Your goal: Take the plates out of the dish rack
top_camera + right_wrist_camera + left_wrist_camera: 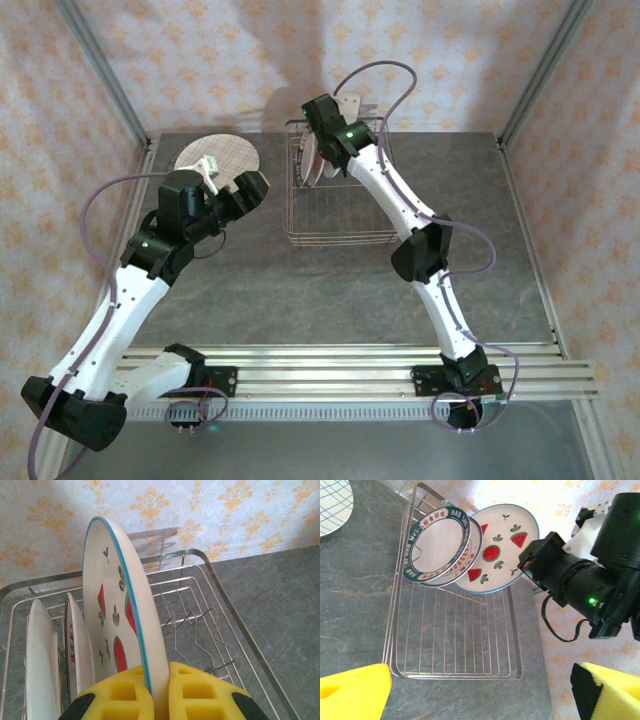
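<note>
Far end of the dish rack: pinching the watermelon plate by its rim with the right claw, one yellow pad pressed on each face. Standing on edge, tipped a bit to the right in the left wrist view. Hard to tell whether resting on the wires or lifted off them, with the low edge cut off in the right wrist view.

Just left of it in the rack, two more plates on edge: a red-rimmed plate, mostly hidden behind a dark-rimmed plate with white letters reading "HAO SHI WEI". Near half of the rack bare, just thin wires and bent tines.

Out over the grey table, to the left of the rack, spread wide with nothing between: the left claw. Yellow pads cut off at the low corners of its own view.

Lying flat at the far left, well apart from the rack: a plaid plate, partly covered by the left arm from above and cut off at the corner in the left wrist view.
</note>
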### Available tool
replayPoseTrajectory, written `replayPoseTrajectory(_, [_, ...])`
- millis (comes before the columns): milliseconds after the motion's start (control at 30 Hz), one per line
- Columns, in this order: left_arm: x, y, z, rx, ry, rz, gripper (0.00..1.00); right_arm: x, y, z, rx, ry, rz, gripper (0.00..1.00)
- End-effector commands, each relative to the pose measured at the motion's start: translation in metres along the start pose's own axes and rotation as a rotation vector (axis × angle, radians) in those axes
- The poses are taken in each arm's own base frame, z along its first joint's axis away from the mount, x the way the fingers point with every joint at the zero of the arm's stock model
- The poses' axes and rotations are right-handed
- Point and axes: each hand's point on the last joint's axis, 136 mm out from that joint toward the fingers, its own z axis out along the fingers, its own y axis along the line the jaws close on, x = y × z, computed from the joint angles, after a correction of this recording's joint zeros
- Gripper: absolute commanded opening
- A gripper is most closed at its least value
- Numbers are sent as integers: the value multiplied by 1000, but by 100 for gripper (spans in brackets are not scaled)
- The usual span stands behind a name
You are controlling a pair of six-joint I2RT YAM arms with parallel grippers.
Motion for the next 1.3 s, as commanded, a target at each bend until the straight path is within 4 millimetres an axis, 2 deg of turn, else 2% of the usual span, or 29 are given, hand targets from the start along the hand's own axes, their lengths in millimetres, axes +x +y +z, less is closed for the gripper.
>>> replayPoseTrajectory(0, [0,-5,3,29,-4,3,93,-73,-23,-59,-24,-179,161,0])
replayPoseTrajectory(400, [-3,-20,10,89,8,-28,93,-91,-61,-95,33,-208,155,0])
replayPoseTrajectory(700, [-6,-34,17,135,15,-48,93,-100,-100,-135,60,-208,149,0])
replayPoseTrajectory(967, [4,-62,40,215,76,-96,93,-102,-138,-170,49,-184,179,0])
replayPoseTrajectory(1100, [11,-79,56,268,109,-142,92,-98,-154,-175,-22,-118,239,0])
replayPoseTrajectory(1267, [32,-98,88,311,220,-211,89,-90,-168,-181,-113,-28,325,0])
